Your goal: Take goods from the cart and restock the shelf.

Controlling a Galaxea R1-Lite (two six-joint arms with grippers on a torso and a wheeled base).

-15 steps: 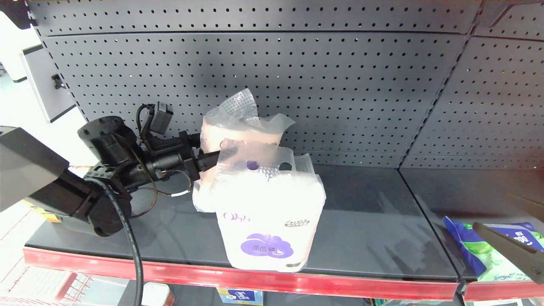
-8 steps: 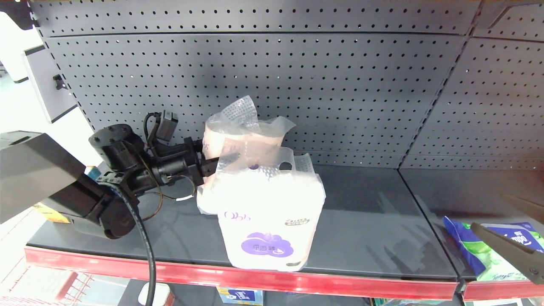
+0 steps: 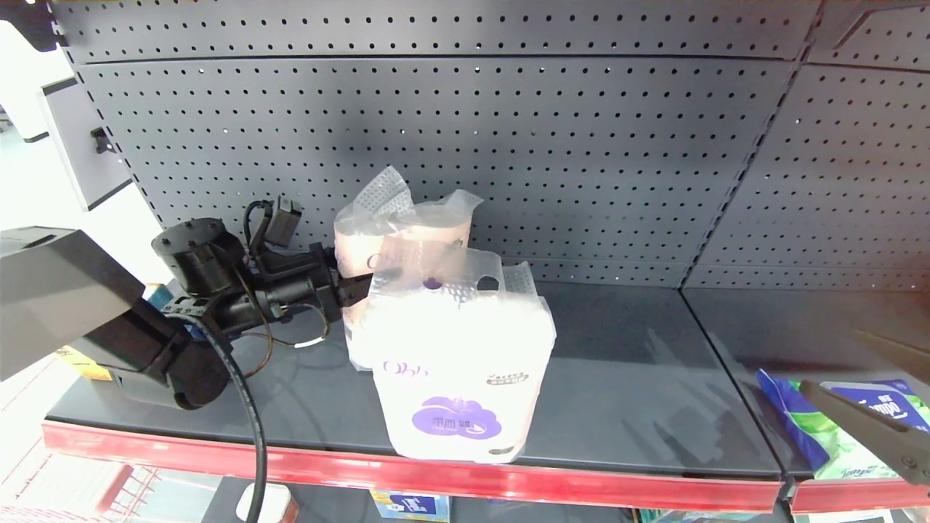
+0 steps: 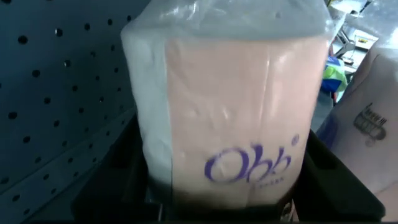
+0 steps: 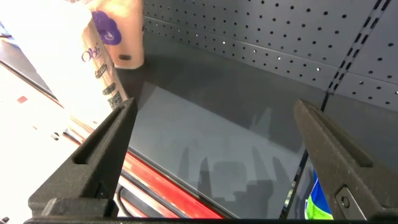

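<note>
- The left gripper (image 3: 361, 280) is clamped on the pink tissue-roll pack (image 3: 398, 243), which it holds upright over the shelf deck (image 3: 625, 378) (its base is hidden).
- Lower it level and let go only once it stands.
- The white toilet-paper pack (image 3: 458, 370) just beside the fingertips could get nudged forward.
- The pegboard (image 3: 508, 145) beyond limits depth.
- Well apart, the right gripper (image 5: 216, 109) gapes wide near a blue-green bag (image 3: 792, 407).
</note>
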